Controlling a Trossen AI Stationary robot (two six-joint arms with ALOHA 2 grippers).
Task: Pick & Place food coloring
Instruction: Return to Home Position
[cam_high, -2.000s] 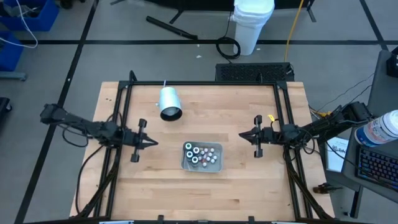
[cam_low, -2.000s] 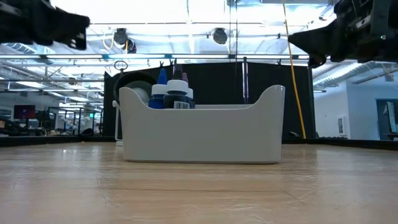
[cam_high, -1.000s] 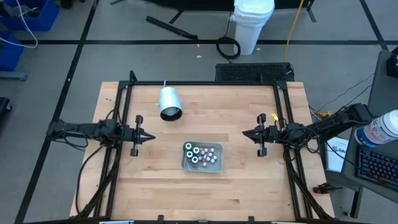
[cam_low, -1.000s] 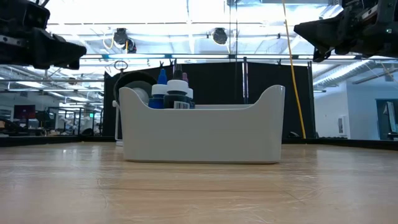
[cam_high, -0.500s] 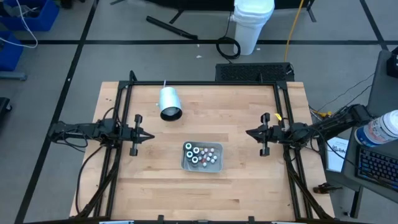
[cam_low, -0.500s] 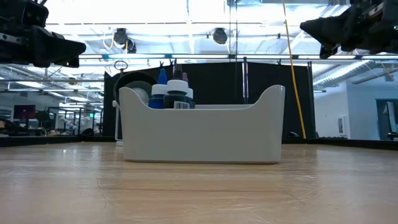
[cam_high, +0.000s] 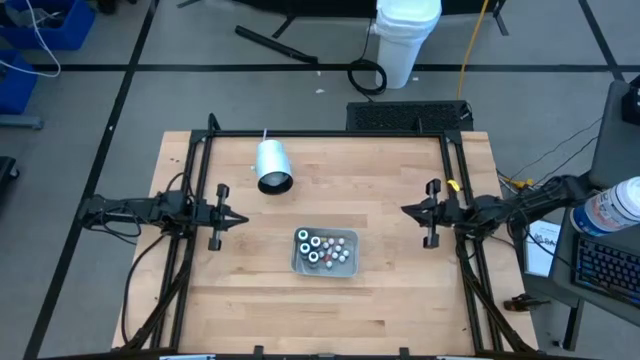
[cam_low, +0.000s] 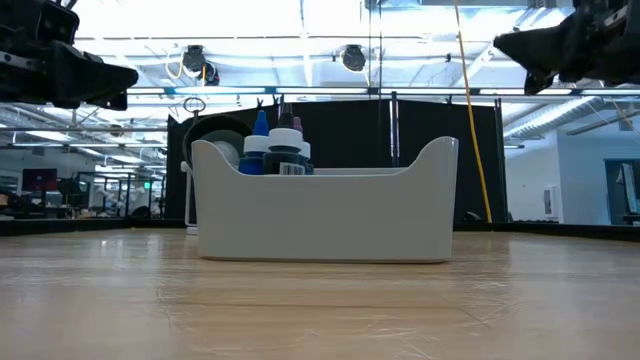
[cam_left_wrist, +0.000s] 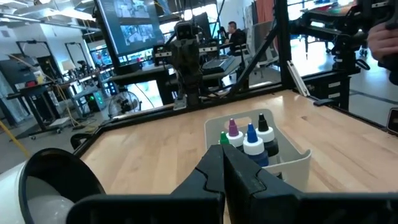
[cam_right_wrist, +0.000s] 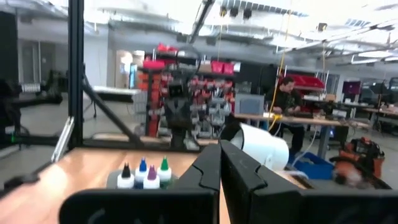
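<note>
We are finding the food coloring bottles (cam_high: 322, 249) standing in the grey tray (cam_high: 296, 264) at mid-table (cam_high: 380, 310). The left gripper (cam_high: 244, 219) and right gripper (cam_high: 405, 210) are hovering well apart from it at either side, fingers pressed together, empty. A white lamp (cam_high: 271, 166) is lying on its side beyond the tray.

The high view looks straight down on the whole counter (cam_high: 380, 300), the tray (cam_high: 297, 265) near its middle. The low view sits at counter level, close before the tray, facing the room. The wrist views look past the left hand (cam_left_wrist: 222, 163) and the right hand (cam_right_wrist: 219, 152) at the tray from opposite sides.
</note>
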